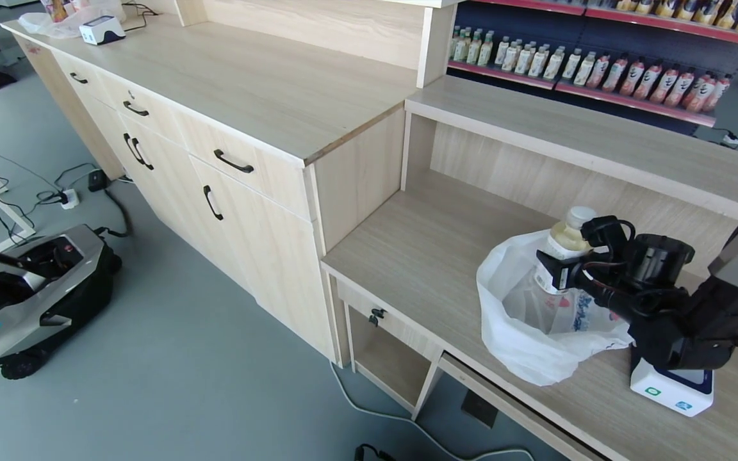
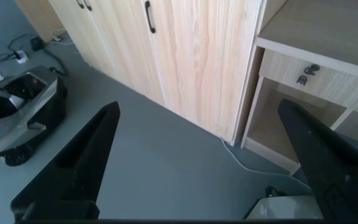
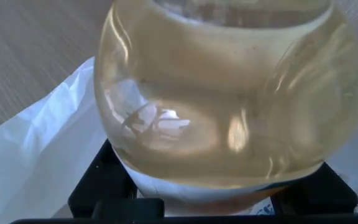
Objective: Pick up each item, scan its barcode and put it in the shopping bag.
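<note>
A clear bottle (image 1: 564, 251) of pale yellow drink with a white cap stands upright over the mouth of the white plastic shopping bag (image 1: 523, 333) on the low wooden counter. My right gripper (image 1: 558, 272) is shut on the bottle around its label. Close up, the bottle's rounded body (image 3: 229, 106) sits over the bag (image 3: 30, 168). A white barcode scanner (image 1: 670, 387) rests on the counter just under the right arm. My left gripper (image 2: 197, 162) hangs open above the grey floor, away from the counter, with nothing between its fingers.
A tall cabinet (image 1: 234, 166) with black handles rises left of the low counter (image 1: 420, 243). Shelves of bottled drinks (image 1: 587, 67) line the back. Another robot base (image 1: 29, 288) and cables lie on the floor at left. A second scanner (image 1: 101, 29) sits on the far countertop.
</note>
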{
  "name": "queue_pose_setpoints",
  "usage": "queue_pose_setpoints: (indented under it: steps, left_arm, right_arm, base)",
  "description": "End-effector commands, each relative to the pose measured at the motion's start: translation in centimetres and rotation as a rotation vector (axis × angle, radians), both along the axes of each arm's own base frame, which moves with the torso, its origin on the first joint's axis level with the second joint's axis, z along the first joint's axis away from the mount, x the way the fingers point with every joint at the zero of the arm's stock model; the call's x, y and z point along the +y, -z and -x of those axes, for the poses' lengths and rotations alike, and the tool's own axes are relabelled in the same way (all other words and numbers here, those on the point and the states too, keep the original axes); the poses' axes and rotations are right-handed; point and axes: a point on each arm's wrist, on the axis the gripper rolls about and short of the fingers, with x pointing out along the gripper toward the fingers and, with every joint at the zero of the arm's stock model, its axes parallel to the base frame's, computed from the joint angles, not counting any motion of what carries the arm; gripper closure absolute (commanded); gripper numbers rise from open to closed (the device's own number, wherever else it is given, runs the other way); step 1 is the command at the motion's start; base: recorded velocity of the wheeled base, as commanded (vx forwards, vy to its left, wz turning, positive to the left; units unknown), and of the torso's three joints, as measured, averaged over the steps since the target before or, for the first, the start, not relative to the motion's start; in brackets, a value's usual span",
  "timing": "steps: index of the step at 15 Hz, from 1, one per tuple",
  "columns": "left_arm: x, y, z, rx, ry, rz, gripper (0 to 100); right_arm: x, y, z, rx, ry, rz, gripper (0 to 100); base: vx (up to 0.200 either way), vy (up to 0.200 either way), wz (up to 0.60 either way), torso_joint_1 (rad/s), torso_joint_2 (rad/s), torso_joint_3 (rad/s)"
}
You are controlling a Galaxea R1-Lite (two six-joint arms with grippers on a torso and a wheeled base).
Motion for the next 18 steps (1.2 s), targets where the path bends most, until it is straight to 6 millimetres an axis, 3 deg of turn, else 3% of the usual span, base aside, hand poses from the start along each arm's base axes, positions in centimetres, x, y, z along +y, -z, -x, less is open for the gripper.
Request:
queue_pose_setpoints:
  steps: [1, 9, 10, 12, 14, 16, 18]
  left_arm:
    - [0.0, 0.0, 0.0, -0.002, 0.000, 0.000, 0]
    - [0.0, 0.0, 0.0, 0.000, 0.000, 0.000, 0]
    - [0.0, 0.0, 0.0, 0.000, 0.000, 0.000, 0]
    - [0.0, 0.0, 0.0, 0.000, 0.000, 0.000, 0]
    - [0.0, 0.0, 0.0, -0.002, 0.000, 0.000, 0]
    - [0.0, 0.0, 0.0, 0.000, 0.000, 0.000, 0]
    - [0.0, 0.0, 0.0, 0.000, 0.000, 0.000, 0]
  right_arm:
    - [0.0, 2.5, -1.9, -0.001, -0.005, 0.007, 100]
    - [-0.1, 5.3, -4.1, -0.025, -0.010, 0.023, 100]
    - [-0.1, 5.3, -4.0, -0.019, -0.010, 0.023, 0]
    - [-0.1, 4.4, -3.7, -0.034, -0.010, 0.021, 0]
    - [-0.4, 1.8, -3.0, -0.077, -0.004, 0.022, 0]
    - [-1.3, -2.2, 0.5, -0.112, 0.026, 0.061, 0]
    - [-2.5, -4.3, 5.3, -0.069, 0.063, 0.077, 0]
  base:
    - [0.000, 0.000, 0.00, 0.000, 0.00, 0.000]
    - [0.000, 0.000, 0.00, 0.000, 0.00, 0.000]
    - [0.000, 0.000, 0.00, 0.000, 0.00, 0.000]
    - [0.000, 0.000, 0.00, 0.000, 0.00, 0.000]
    - [0.000, 0.000, 0.00, 0.000, 0.00, 0.000]
    - [0.000, 0.000, 0.00, 0.000, 0.00, 0.000]
    - [0.000, 0.000, 0.00, 0.000, 0.00, 0.000]
